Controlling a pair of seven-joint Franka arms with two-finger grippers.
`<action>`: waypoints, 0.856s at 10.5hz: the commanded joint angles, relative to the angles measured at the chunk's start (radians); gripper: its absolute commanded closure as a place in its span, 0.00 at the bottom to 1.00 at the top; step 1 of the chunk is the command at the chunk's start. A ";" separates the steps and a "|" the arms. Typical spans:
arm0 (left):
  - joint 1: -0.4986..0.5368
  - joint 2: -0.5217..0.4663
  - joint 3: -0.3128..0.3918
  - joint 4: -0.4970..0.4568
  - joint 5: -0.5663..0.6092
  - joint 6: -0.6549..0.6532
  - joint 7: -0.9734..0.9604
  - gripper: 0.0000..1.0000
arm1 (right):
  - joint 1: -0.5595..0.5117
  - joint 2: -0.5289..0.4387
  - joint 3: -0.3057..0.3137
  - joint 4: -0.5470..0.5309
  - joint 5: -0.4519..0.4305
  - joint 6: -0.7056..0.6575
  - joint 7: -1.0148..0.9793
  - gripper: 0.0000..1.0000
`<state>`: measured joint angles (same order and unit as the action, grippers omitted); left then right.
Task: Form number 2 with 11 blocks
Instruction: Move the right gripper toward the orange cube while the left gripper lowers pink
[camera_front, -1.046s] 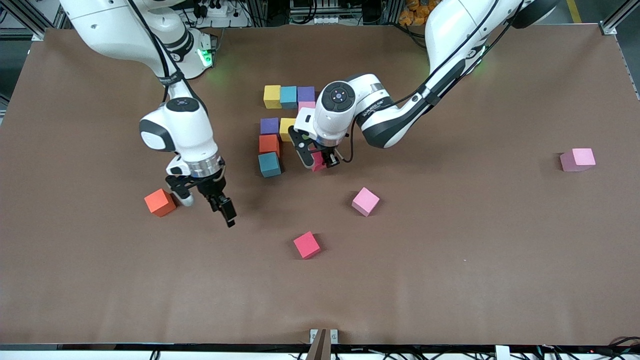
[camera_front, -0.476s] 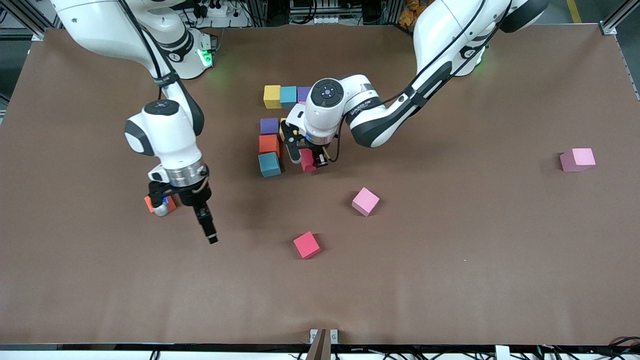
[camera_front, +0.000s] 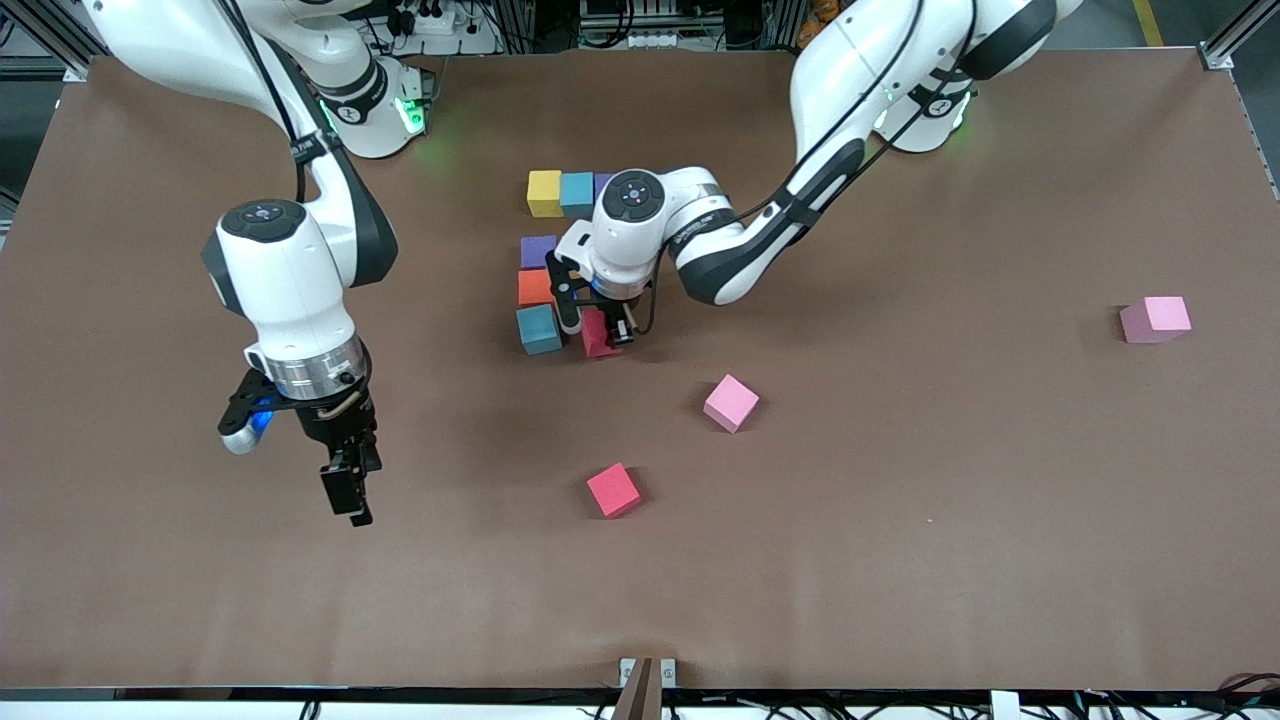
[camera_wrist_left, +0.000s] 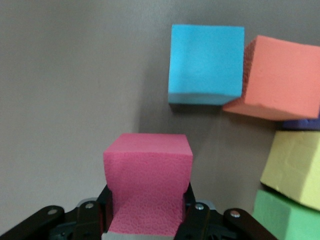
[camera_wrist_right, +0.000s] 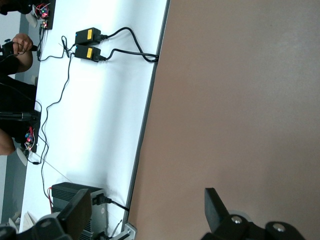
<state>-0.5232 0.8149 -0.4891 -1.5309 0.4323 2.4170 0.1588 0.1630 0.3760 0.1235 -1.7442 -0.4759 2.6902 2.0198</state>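
My left gripper (camera_front: 598, 332) is shut on a deep pink block (camera_wrist_left: 147, 167), held low beside the teal block (camera_front: 539, 329) at the near end of the partly built number 2. In the left wrist view a narrow strip of table separates the held block from that light blue block (camera_wrist_left: 206, 62). Next to it sit an orange block (camera_wrist_left: 280, 77), a yellow one (camera_wrist_left: 295, 167) and a green one (camera_wrist_left: 277, 215). The front view also shows yellow (camera_front: 544, 193), teal (camera_front: 577, 193), purple (camera_front: 538, 250) and orange (camera_front: 536, 287) blocks. My right gripper (camera_front: 350, 490) hangs open over bare table.
Loose blocks lie on the brown table (camera_front: 900, 550): a pink one (camera_front: 731, 403), a red one (camera_front: 613, 490), and another pink one (camera_front: 1155, 319) toward the left arm's end. The right wrist view shows the table edge (camera_wrist_right: 145, 130) and cables on a white tabletop.
My left gripper has carried the deep pink block closer to the teal block. The right arm has swung toward the front camera, and its wrist now hides the loose orange block.
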 joint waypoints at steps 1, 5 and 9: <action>-0.067 0.049 0.053 0.089 0.019 0.004 0.019 1.00 | 0.000 0.015 0.019 0.067 0.101 -0.068 -0.048 0.00; -0.110 0.079 0.086 0.109 0.019 0.036 0.019 1.00 | -0.011 0.017 0.018 0.169 0.301 -0.206 -0.217 0.00; -0.144 0.084 0.118 0.135 0.019 0.048 0.045 1.00 | -0.030 0.015 0.019 0.230 0.362 -0.370 -0.425 0.00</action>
<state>-0.6388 0.8808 -0.3948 -1.4357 0.4327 2.4539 0.1853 0.1480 0.3774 0.1330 -1.5619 -0.1610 2.3838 1.7016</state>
